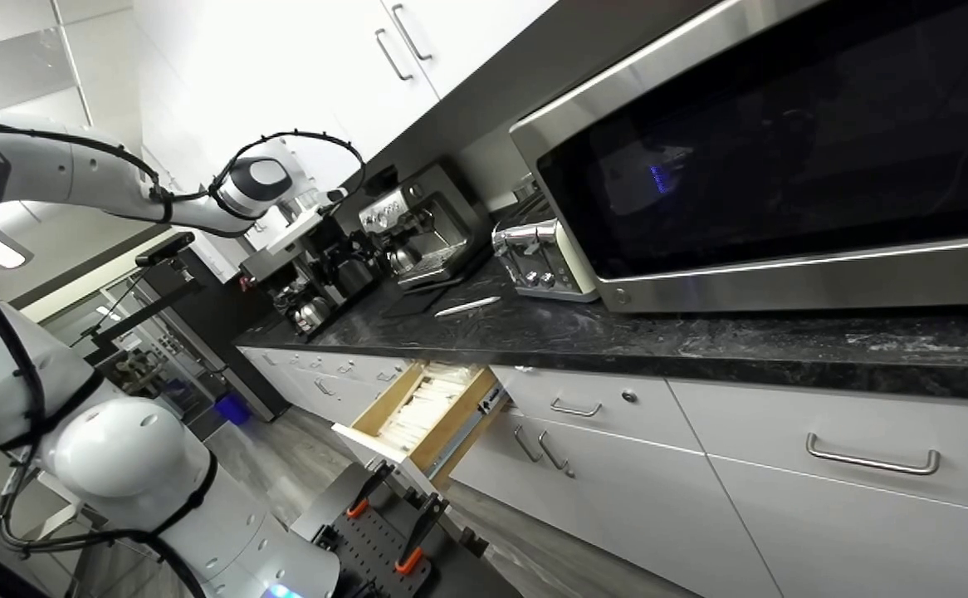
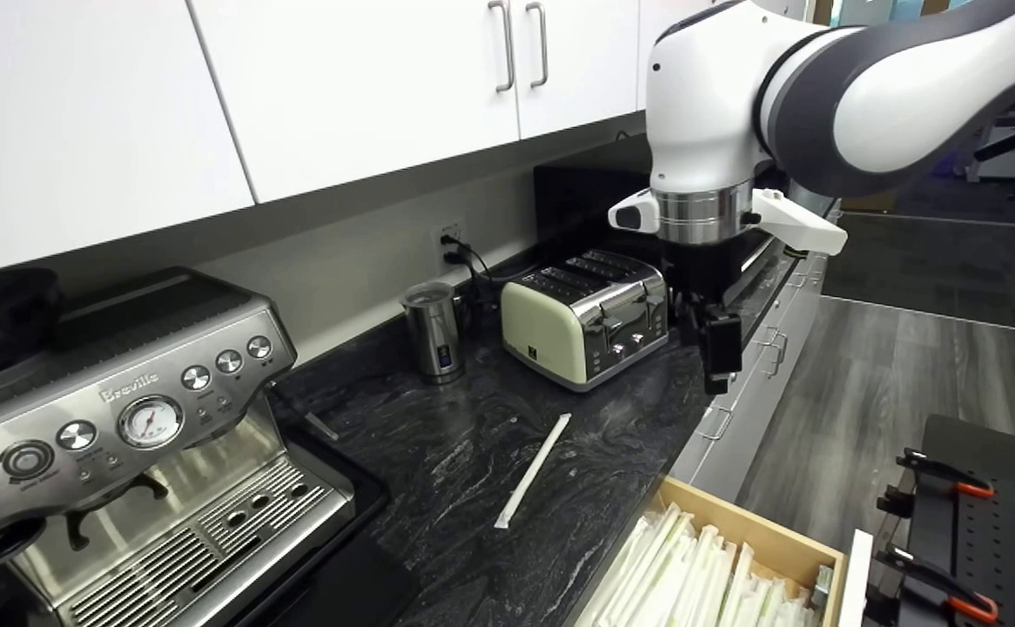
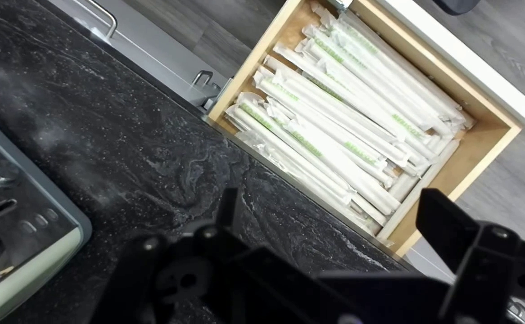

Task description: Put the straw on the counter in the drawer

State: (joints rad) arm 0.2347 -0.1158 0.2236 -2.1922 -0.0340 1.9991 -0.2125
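A white paper-wrapped straw lies flat on the dark counter, seen in both exterior views [image 1: 467, 306] [image 2: 534, 471]; I do not see it in the wrist view. The counter [image 1: 642, 342] also shows in the wrist view [image 3: 132, 130]. The drawer [image 2: 747, 521] is pulled out below the counter's front edge and holds many wrapped straws; its pale wood box fills the upper right of the wrist view [image 3: 483, 164]. My black gripper [image 3: 330, 195] is open and empty, fingers wide apart, above the counter's front edge, on the drawer side of the straw [image 2: 718, 357].
A cream and chrome toaster [image 2: 584, 318] and a metal frother jug [image 2: 434, 331] stand behind the straw. A steel espresso machine [image 2: 168, 453] stands to one side. A large microwave [image 1: 766, 166] sits beyond the toaster. White upper cabinets [image 2: 386, 78] hang above. A black pegboard table [image 1: 384, 540] stands by the drawer.
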